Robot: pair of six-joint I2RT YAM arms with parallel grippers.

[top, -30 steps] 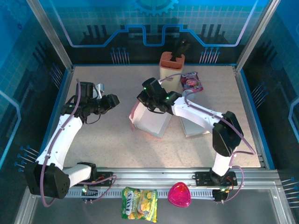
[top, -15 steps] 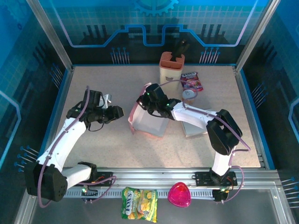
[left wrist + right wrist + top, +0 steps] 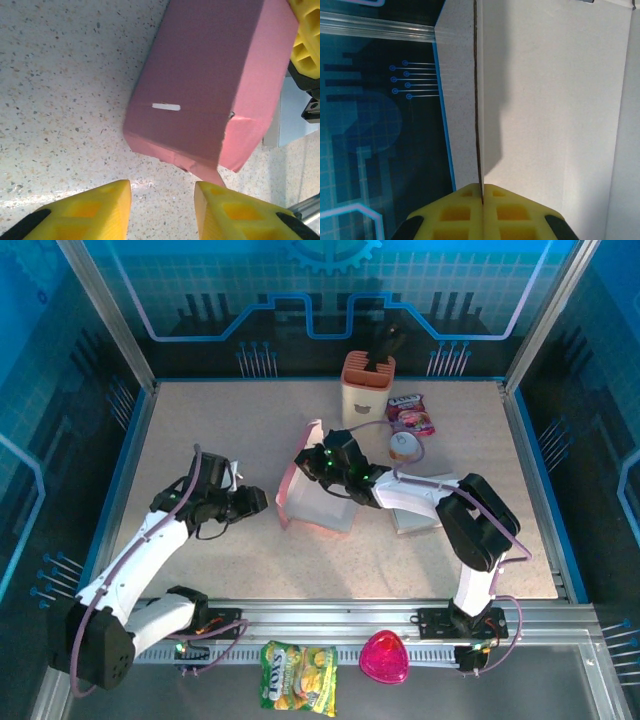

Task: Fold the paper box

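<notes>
The paper box (image 3: 318, 502), pink outside and white inside, stands half-formed at mid-table with one pink flap (image 3: 296, 468) raised at its left. My right gripper (image 3: 320, 462) is shut on a thin wall of the box; in the right wrist view the yellow fingertips (image 3: 481, 196) pinch the cardboard edge, with the box's white inner face (image 3: 550, 100) beside it. My left gripper (image 3: 262, 502) hovers just left of the box, open. In the left wrist view the pink box (image 3: 210, 75) lies just ahead of the left gripper (image 3: 162, 210), a folded corner tab near the right finger (image 3: 235, 212). Nothing sits between those fingers.
A beige holder with a dark tool (image 3: 368, 380) stands at the back. A snack packet (image 3: 410, 412) and a small round tub (image 3: 404, 445) lie right of it. A flat white sheet (image 3: 415, 512) lies under the right arm. A yellow candy bag (image 3: 298, 677) and a pink heart (image 3: 384, 658) rest on the near rail.
My left gripper has moved down and toward the near rail, its jaws narrowing. The right gripper has shifted a little with the box wall, and the left pink flap now stands lower.
</notes>
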